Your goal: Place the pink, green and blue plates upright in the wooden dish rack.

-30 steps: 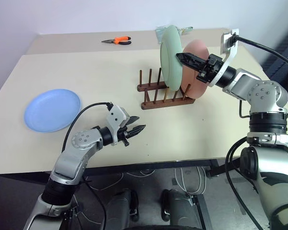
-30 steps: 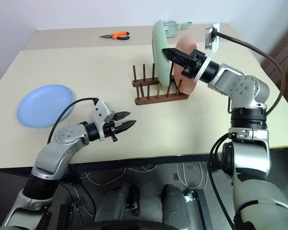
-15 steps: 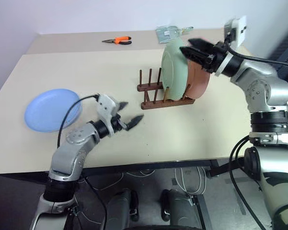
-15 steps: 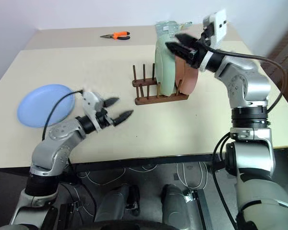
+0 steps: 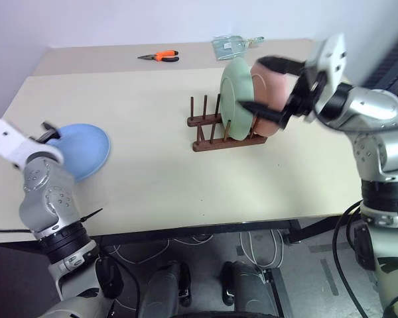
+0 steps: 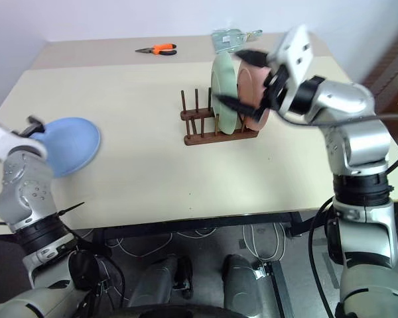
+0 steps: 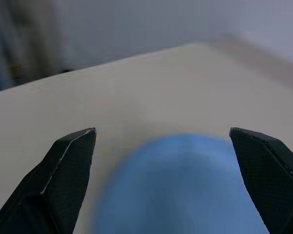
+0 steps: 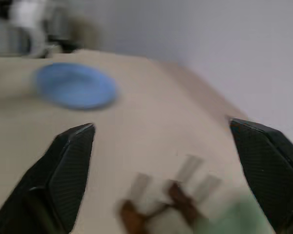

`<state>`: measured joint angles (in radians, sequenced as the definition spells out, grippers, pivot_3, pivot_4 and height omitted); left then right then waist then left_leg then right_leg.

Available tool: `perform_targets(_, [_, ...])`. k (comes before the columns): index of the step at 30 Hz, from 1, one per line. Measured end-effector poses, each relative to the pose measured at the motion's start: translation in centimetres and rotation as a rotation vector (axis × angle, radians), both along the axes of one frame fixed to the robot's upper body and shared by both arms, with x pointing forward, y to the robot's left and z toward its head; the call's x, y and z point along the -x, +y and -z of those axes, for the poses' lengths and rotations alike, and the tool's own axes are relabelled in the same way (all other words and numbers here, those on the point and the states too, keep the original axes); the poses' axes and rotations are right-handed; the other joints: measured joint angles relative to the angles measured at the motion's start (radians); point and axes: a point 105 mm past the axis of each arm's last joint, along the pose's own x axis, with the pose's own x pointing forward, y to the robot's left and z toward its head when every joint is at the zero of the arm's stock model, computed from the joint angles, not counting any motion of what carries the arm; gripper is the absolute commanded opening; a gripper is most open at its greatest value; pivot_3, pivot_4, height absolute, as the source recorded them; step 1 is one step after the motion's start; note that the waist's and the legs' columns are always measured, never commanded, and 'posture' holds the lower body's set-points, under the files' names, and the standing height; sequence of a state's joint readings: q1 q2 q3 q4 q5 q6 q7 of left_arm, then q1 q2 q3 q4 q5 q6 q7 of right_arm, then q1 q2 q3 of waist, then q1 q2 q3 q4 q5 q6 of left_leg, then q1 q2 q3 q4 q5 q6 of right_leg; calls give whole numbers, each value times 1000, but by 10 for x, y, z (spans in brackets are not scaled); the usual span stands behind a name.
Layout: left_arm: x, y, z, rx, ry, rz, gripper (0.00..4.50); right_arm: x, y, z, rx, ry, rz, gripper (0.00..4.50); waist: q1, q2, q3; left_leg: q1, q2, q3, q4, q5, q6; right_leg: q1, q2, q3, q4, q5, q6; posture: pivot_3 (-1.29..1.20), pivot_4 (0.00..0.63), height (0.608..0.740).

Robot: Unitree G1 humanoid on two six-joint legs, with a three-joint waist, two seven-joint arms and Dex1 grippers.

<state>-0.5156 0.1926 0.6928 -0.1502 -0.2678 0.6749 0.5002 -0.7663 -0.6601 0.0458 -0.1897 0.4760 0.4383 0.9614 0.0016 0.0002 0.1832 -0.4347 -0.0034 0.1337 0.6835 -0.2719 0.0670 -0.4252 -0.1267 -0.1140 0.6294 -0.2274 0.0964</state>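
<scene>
plates first: the pale mint green plastic plate [image 5: 236, 99] and the salmon pink plastic plate [image 5: 270, 91] already stand upright in the small dark wooden dish rack [image 5: 215, 130]. the round light blue plastic plate [image 5: 86, 150] lies flat on the beige counter [image 5: 159, 165], well apart from the rack. left end effector [image 7: 168, 141] is spread wide over it, right end effector [image 5: 270, 86] is open by the rack, holding nothing. looks light, stiff, kinda slick, so i'd pinch its raised rim.
</scene>
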Motion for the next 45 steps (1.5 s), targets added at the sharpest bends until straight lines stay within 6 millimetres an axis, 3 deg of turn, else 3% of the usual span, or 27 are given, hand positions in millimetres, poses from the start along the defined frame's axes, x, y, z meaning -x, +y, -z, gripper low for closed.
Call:
perform_targets(2, [3,-7,17,77,67,-9,4500,11,17,16,25,28,-73,4473,13,-4,-1,0,-1,0,0,0,0,1,-1,0,0,0,1,0,150,740])
perform_targets(5, [5,-15,40,195,140,15,4500,14,25,32,48,63,-98,4473,14,-6,-1,0,-1,-1,1,-1,-1,1,-2,0,0,1,1,0,150,740])
perform_targets(7, [4,-21,46,269,139,45,3971,14,24,39,60,76,-88,4500,12,-7,-1,0,-1,-1,0,0,-1,0,-3,0,0,1,1,0,150,740])
perform_targets(9, [1,-24,45,322,106,68,3142,13,23,43,69,76,-77,4500,11,-6,-1,1,-1,-1,0,0,-1,0,-2,0,0,1,1,0,150,740])
perform_targets(15, [-4,-30,45,351,73,118,76,4,22,49,101,47,-13,4500,11,-7,0,1,-1,0,0,0,-1,0,-1,0,0,1,1,0,150,740])
perform_targets(20, [-26,-43,-3,134,-43,274,76,-6,22,59,157,29,38,4500,10,-8,0,1,-1,0,0,-1,-4,0,0,0,0,1,1,0,150,740])
perform_targets(26, [-43,-98,-97,-169,-265,505,76,-16,57,46,217,-227,42,4500,-4,-8,0,1,-1,0,0,-1,-5,0,1,1,0,1,1,0,150,740])
perform_targets(29, [-45,-125,-115,-239,-273,583,76,-32,76,42,244,-357,82,4500,-16,-9,0,1,0,0,-1,1,-4,0,2,1,0,0,1,0,150,740])
perform_targets(33, [-46,-166,-124,-248,-257,696,76,-42,100,35,232,-465,95,4500,-18,-8,0,1,0,0,-2,2,-4,0,3,1,0,0,0,0,150,740])
perform_targets(36, [-43,-186,-130,-232,-262,744,76,-52,108,36,256,-529,122,4500,-18,-8,1,1,0,-1,-2,2,-4,0,3,1,0,0,1,0,150,740])
perform_targets(39, [-40,-193,-130,-218,-249,760,0,-64,105,42,280,-551,165,3531,-19,-8,1,1,1,-1,-2,2,-4,0,4,1,0,0,0,0,150,740])
perform_targets(45, [-39,-193,-129,-195,-234,763,0,-69,102,45,305,-597,183,509,-21,-8,1,1,1,-1,-2,2,-4,0,4,1,0,0,0,0,150,740])
